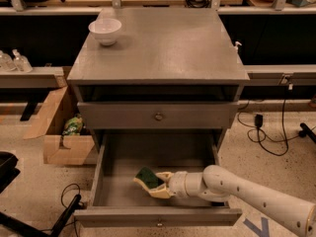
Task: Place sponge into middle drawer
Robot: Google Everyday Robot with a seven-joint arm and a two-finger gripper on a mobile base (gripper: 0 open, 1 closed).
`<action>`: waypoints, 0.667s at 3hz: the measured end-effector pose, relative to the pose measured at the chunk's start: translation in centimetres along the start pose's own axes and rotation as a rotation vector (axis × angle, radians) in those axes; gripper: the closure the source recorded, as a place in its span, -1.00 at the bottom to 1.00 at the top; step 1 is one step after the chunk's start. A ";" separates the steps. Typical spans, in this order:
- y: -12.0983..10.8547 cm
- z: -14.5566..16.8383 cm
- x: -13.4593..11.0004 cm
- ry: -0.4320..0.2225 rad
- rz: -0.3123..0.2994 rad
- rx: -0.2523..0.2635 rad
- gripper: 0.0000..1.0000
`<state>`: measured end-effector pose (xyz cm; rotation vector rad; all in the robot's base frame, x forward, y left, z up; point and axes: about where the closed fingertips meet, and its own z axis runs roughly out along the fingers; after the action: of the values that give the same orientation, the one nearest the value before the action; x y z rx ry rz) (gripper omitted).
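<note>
Camera view: claw (157, 185) clamped on sponge (146, 177), low inside open middle drawer (123, 194). Placing step, apparently; next calls for release.

We find the gripper (157, 185), clasping the sponge (146, 177), inside the cabinet's (168, 53) open middle drawer (158, 217) near its front; the bowl (104, 31) sits on the cabinet's top, back left.

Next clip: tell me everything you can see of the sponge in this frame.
The sponge is small, with a dark green scrub face turned up and pale yellow foam along its lower edge. It is tilted, low inside the open middle drawer, near the front centre. The claw, reaching in from the right, grips its right end. Whether it touches the drawer floor cannot be told.
</note>
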<state>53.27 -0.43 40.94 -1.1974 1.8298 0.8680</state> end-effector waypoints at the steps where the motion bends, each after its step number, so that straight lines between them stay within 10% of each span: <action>1: -1.7 3.7 1.6 0.027 -0.016 -0.004 1.00; 2: -1.6 4.2 1.4 0.027 -0.019 -0.010 0.69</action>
<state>55.39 1.97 37.51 -1.2359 1.8349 0.8554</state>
